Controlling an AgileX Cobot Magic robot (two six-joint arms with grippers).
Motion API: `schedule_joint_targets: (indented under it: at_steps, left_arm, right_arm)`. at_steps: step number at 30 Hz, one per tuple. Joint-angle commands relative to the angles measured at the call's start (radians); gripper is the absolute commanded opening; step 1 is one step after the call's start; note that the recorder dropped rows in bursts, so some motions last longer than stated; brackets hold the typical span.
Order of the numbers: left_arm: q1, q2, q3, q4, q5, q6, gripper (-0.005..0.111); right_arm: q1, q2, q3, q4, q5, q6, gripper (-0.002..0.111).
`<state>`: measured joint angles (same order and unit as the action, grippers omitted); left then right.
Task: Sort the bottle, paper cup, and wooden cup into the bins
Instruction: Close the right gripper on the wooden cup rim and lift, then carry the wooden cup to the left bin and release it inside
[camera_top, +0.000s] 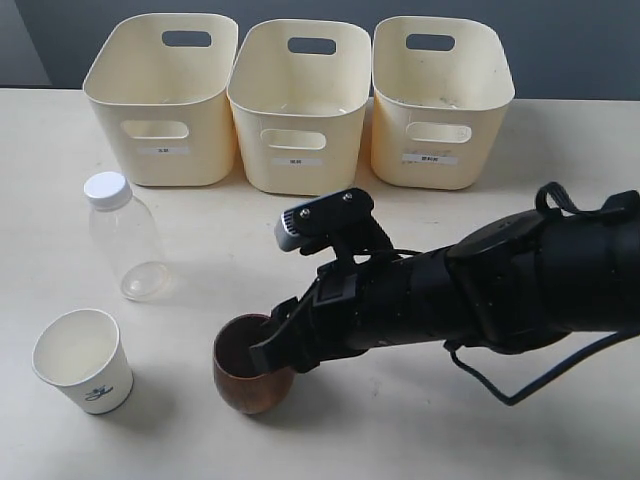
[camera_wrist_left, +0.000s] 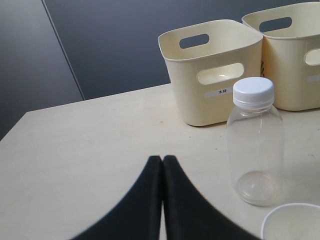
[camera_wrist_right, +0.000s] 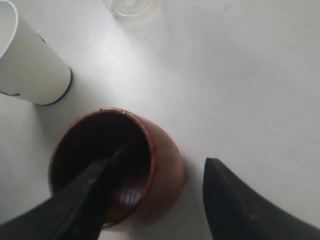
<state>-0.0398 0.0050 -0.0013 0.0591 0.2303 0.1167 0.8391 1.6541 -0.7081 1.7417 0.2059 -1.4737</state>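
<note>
The dark reddish-brown, egg-shaped wooden cup (camera_top: 245, 390) stands upright on the pale tabletop (camera_top: 400, 445) at the lower centre-left of the exterior view. The black right gripper (camera_wrist_right: 161, 161) reaches across to it with its fingers apart, straddling the cup's wall. One finger dips inside the bowl and the other hangs outside, with a strip of table showing between it and the wood, so nothing is clamped yet. That straddle suits a rounded, glossy body that looks too wide to pinch around, so a grip on the wall seems the likely aim. The small white paper cup (camera_top: 82, 362) sits at lower left, and the clear plastic bottle with a white cap (camera_top: 128, 240) stands just above it, both upright and apart from the gripper. Three cream plastic bins (camera_top: 255, 120) line the top edge, mouths up to receive. The left gripper (camera_wrist_left: 162, 159), fingers pressed together on nothing, appears to be kept aside.
</note>
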Motion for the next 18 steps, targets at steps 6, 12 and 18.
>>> schedule_joint_targets:
  at_steps: [6,12,18]
  left_arm:
    - [-0.003,-0.005,0.001,0.007,-0.006,-0.002,0.0]
    - [-0.003,-0.005,0.001,0.007,-0.006,-0.002,0.0]
    - [-0.003,-0.005,0.001,0.007,-0.006,-0.002,0.0]
  right_arm:
    - [0.0,0.077,0.004,0.003,0.032,0.01,0.054]
    - [0.0,0.101,0.002,0.003,0.032,0.038,0.022]
    - [0.0,0.072,-0.063,0.003,0.025,0.038,0.0]
